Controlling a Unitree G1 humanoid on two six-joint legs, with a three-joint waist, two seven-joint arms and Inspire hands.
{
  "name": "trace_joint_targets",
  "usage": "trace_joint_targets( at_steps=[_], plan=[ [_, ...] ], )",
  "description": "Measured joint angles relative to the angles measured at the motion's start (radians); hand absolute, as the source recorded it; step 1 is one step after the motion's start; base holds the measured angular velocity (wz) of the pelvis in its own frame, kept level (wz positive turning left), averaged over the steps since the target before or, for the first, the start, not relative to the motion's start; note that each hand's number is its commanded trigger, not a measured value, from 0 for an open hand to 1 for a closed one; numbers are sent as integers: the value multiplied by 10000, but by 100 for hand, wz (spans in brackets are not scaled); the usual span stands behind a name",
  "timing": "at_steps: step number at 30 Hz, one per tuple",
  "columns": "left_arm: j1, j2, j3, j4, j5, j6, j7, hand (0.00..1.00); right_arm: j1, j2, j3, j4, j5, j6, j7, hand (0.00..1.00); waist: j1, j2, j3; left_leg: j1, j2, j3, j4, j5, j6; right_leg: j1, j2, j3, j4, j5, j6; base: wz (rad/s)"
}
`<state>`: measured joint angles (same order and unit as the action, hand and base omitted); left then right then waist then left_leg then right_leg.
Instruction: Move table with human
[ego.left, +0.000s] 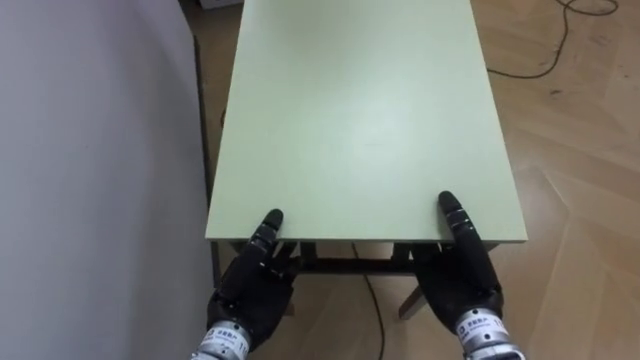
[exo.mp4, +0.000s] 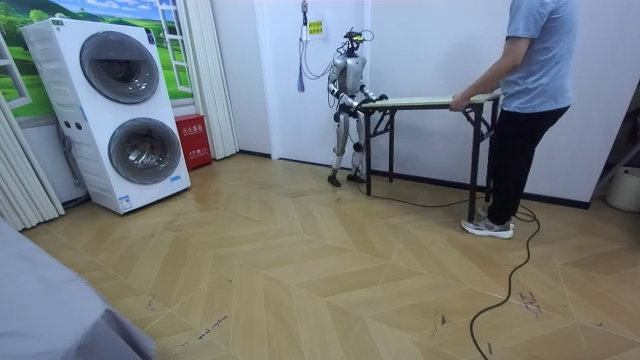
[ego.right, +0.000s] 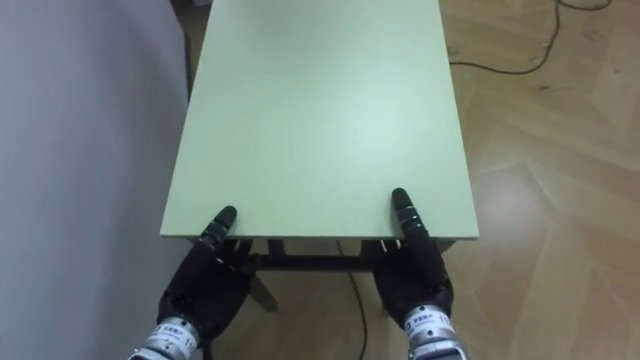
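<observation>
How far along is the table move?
Done: robot stands at one short end of the pale green rectangular table, person at the other, holding its edge. In hand: left hand and right hand are at the near edge; the grip beneath is hidden. Left: lift and carry; in the room view the table's legs look down on the wooden floor.

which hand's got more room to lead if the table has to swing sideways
Right, probably. Both sit at the near edge of the table, but the left hand is beside the grey wall, while the right hand has open floor beside it.
</observation>
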<state>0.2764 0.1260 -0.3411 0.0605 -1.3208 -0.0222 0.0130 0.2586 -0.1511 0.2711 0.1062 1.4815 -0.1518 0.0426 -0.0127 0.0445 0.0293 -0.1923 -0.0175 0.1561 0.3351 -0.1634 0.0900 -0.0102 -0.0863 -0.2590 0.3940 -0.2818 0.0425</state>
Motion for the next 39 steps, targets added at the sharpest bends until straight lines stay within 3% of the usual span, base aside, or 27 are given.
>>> trace_joint_targets(
  at_steps=[1,2,3,4,8,18,25,39],
  plan=[
    [0,6,-49,-1,0,-40,0,100,18,54,-17,2,1,5,-24,100,-80,-3,-1,4,-57,-338,13,1,-6,-325,10,690,-100,-66,38,37],
    [-2,6,-54,0,0,-64,5,100,15,72,-14,2,-4,5,-38,100,-109,-10,-2,-15,-112,-414,25,0,-8,-522,-39,879,-278,-46,52,54],
    [-8,-16,-12,40,-4,-64,29,100,34,71,-10,20,-23,1,-39,100,-220,-7,5,-37,-270,-634,74,11,-26,-895,-135,1154,-360,205,-134,61],
    [0,36,-61,42,-5,-42,51,100,102,95,43,8,-23,-11,-37,100,-329,-16,-13,-34,-357,-723,35,18,-50,-866,-174,1131,-306,155,-168,55],
    [-2,78,-35,38,-6,-41,48,100,42,29,134,7,62,-37,-37,100,-265,-59,-21,-105,-282,-638,-9,50,-98,-599,-143,749,-470,193,-219,31],
    [-2,222,66,-51,-35,-42,51,100,31,29,313,24,215,-77,-80,100,465,-330,-23,54,-331,-917,-136,50,-101,69,1,578,-1354,368,-204,14],
    [-2,214,159,-69,-41,124,49,100,30,-2,195,25,227,20,-83,100,463,-352,-22,35,-365,-889,-117,48,-102,293,32,456,-1555,371,-209,16],
    [-2,200,98,-67,-2,129,231,100,77,13,242,49,227,-13,-178,100,333,-305,-13,-54,-432,-882,-123,46,-92,315,-12,376,-1570,371,-208,6]
  ],
)
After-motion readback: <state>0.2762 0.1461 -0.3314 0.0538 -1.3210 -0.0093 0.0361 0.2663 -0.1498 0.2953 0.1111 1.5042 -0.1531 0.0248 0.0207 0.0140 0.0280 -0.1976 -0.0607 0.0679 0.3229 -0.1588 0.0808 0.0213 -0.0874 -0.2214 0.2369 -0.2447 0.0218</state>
